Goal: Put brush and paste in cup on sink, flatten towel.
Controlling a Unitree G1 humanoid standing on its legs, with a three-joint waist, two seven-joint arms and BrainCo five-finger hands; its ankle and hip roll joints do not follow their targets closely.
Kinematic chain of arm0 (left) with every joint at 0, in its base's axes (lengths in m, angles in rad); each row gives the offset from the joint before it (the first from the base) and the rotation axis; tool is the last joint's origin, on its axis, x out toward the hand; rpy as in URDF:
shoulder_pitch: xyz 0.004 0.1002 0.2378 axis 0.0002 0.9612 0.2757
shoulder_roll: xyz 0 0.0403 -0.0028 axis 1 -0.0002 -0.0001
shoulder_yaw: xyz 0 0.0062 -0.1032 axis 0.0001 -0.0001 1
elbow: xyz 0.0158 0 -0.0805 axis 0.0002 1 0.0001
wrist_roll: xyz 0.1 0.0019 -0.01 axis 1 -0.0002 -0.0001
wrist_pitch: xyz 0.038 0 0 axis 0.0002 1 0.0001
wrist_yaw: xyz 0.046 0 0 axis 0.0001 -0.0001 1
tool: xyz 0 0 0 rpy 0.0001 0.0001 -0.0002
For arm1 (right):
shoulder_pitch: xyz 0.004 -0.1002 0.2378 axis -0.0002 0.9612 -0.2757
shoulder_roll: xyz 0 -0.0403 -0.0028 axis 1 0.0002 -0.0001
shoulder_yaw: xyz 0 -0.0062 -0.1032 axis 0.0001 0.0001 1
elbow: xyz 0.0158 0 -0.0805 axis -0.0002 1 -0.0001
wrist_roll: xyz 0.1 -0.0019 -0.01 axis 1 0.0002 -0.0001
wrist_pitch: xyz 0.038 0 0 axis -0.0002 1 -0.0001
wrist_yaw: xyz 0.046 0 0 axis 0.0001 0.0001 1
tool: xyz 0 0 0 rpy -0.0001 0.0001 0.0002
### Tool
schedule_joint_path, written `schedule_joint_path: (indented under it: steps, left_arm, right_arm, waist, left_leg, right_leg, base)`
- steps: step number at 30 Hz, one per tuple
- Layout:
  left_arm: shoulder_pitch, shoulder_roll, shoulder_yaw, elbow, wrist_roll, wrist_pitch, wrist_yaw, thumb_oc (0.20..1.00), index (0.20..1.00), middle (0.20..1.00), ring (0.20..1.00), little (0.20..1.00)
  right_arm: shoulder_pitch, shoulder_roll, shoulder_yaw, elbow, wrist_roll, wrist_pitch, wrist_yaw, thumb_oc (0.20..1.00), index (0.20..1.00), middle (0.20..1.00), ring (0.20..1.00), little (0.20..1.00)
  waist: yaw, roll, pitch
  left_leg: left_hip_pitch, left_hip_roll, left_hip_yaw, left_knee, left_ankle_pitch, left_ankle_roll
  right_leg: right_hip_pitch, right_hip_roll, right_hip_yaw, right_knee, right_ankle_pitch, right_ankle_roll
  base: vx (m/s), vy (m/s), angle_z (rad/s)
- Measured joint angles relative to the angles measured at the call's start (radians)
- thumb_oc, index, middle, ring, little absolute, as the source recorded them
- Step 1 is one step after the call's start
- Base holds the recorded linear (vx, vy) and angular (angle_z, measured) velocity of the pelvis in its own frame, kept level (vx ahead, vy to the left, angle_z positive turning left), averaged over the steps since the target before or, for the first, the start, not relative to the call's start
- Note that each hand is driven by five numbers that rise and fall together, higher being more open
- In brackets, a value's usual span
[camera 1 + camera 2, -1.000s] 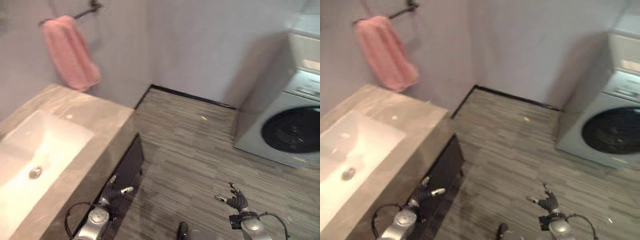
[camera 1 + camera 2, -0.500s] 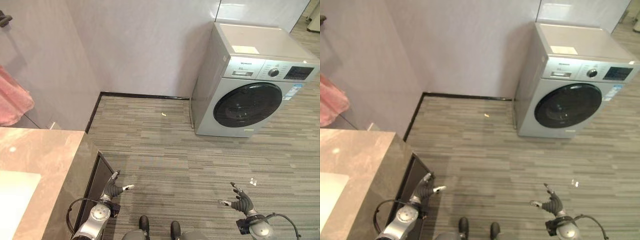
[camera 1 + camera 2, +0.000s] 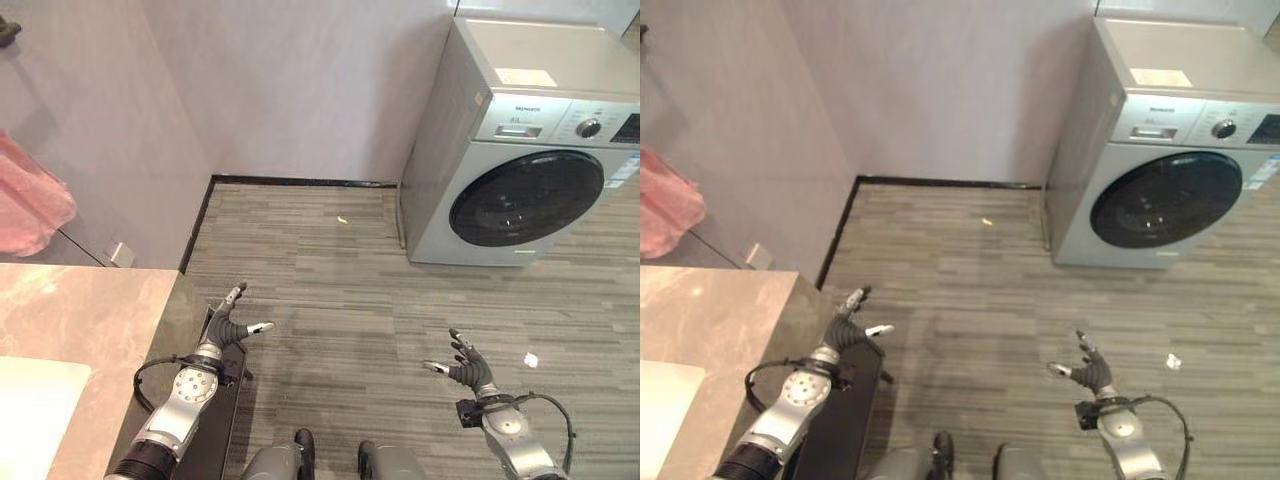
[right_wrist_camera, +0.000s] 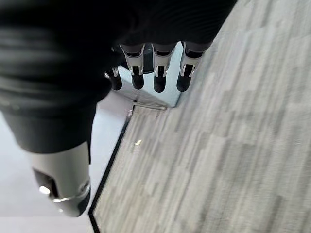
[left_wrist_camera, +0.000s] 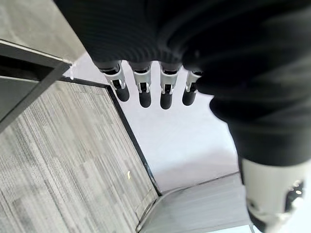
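My left hand (image 3: 228, 327) and right hand (image 3: 465, 366) hang slack and empty over the floor (image 3: 340, 290). Facing the washer (image 3: 530, 160), I risk clipping the tabletop (image 3: 90, 310) edge turning back.

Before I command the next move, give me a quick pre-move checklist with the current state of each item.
1. Left hand free, fingers relaxed: ok.
2. Right hand free, fingers relaxed: ok.
3. Pink towel in view: ok, but cut off at the frame edge, so whether it hangs flat: cannot tell.
4. Brush, paste and cup located: not ok.
5. Sink within the working view: not ok, just a corner shows beside the counter.
6. Robot facing the work: not ok, it looks towards the washing machine and floor.
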Motion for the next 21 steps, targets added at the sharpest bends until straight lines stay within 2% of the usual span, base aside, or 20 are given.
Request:
schedule_joint_path:
  steps: [7,9,12,13,14,17,18,21]
  left_arm:
    - [0.061,-0.010,0.001,0.036,-0.004,0.010,-0.002,1.000,1.000,1.000,1.000,1.000]
    - [0.066,-0.015,0.001,0.049,-0.010,0.014,-0.003,1.000,1.000,1.000,1.000,1.000]
    - [0.087,-0.016,0.005,0.049,-0.011,0.016,-0.005,1.000,1.000,1.000,1.000,1.000]
    - [0.102,-0.017,0.007,0.052,-0.011,0.020,-0.007,1.000,1.000,1.000,1.000,1.000]
    - [0.114,-0.017,0.004,0.058,-0.010,0.021,-0.011,1.000,1.000,1.000,1.000,1.000]
    - [0.132,-0.022,0.007,0.092,-0.011,0.018,-0.013,1.000,1.000,1.000,1.000,1.000]
    - [0.132,-0.049,0.028,0.135,-0.012,0.020,-0.014,1.000,1.000,1.000,1.000,1.000]
    - [0.137,-0.057,0.028,0.203,-0.011,0.024,-0.018,1.000,1.000,1.000,1.000,1.000]
  right_arm:
    - [0.025,0.011,-0.005,0.008,0.041,0.000,0.020,1.000,1.000,1.000,1.000,1.000]
    - [0.043,0.013,-0.013,0.008,0.041,0.001,0.021,1.000,1.000,1.000,1.000,1.000]
    - [0.058,0.018,-0.020,0.009,0.048,0.001,0.026,1.000,1.000,1.000,1.000,1.000]
    - [0.052,0.019,-0.021,0.007,0.049,0.000,0.034,1.000,1.000,1.000,1.000,1.000]
    - [0.068,0.022,-0.023,0.005,0.050,0.000,0.035,1.000,1.000,1.000,1.000,1.000]
    - [0.089,0.026,-0.023,0.004,0.053,0.000,0.036,1.000,1.000,1.000,1.000,1.000]
    - [0.090,0.027,-0.023,0.007,0.060,0.000,0.036,1.000,1.000,1.000,1.000,1.000]
    - [0.106,0.032,-0.021,0.015,0.064,-0.001,0.037,1.000,1.000,1.000,1.000,1.000]
  waist:
    - [-0.001,0.002,-0.020]
    - [-0.003,0.009,-0.023]
    - [-0.006,0.014,-0.030]
    - [-0.007,0.018,-0.031]
    - [-0.026,0.011,-0.039]
    - [-0.032,0.010,-0.049]
    - [-0.030,0.004,-0.061]
    - [-0.042,-0.012,-0.064]
  left_leg:
    - [0.000,-0.015,-0.016,-0.026,0.001,0.003]
    - [0.027,-0.016,-0.022,-0.056,0.011,0.004]
    - [0.049,0.000,-0.015,-0.071,-0.008,0.018]
    - [0.059,0.002,-0.023,-0.087,-0.006,0.028]
    - [0.073,0.006,-0.026,-0.103,-0.008,0.034]
    - [0.086,0.019,-0.015,-0.120,-0.010,0.037]
    - [0.085,0.024,-0.011,-0.133,-0.011,0.035]
    - [0.096,0.034,-0.031,-0.132,-0.032,-0.005]
  right_leg:
    - [0.000,-0.009,-0.012,-0.005,0.002,0.007]
    - [-0.043,-0.011,0.009,0.092,0.030,0.046]
    - [-0.069,0.002,0.014,0.158,0.066,0.051]
    - [-0.120,0.004,0.022,0.234,0.088,0.060]
    - [-0.145,0.006,0.021,0.227,0.085,0.056]
    - [-0.193,0.006,-0.004,0.099,0.096,0.054]
    - [-0.197,-0.001,-0.041,-0.019,0.118,0.050]
    - [-0.212,0.006,-0.039,-0.162,0.211,0.064]
  base:
    - [0.10,0.074,0.06]
    - [0.06,0.083,0.00]
    - [0.15,0.017,-0.20]
    - [0.15,-0.019,-0.15]
    - [0.14,-0.017,-0.14]
    - [0.26,-0.106,-0.06]
    - [0.29,-0.141,-0.12]
    - [0.30,-0.173,0.15]
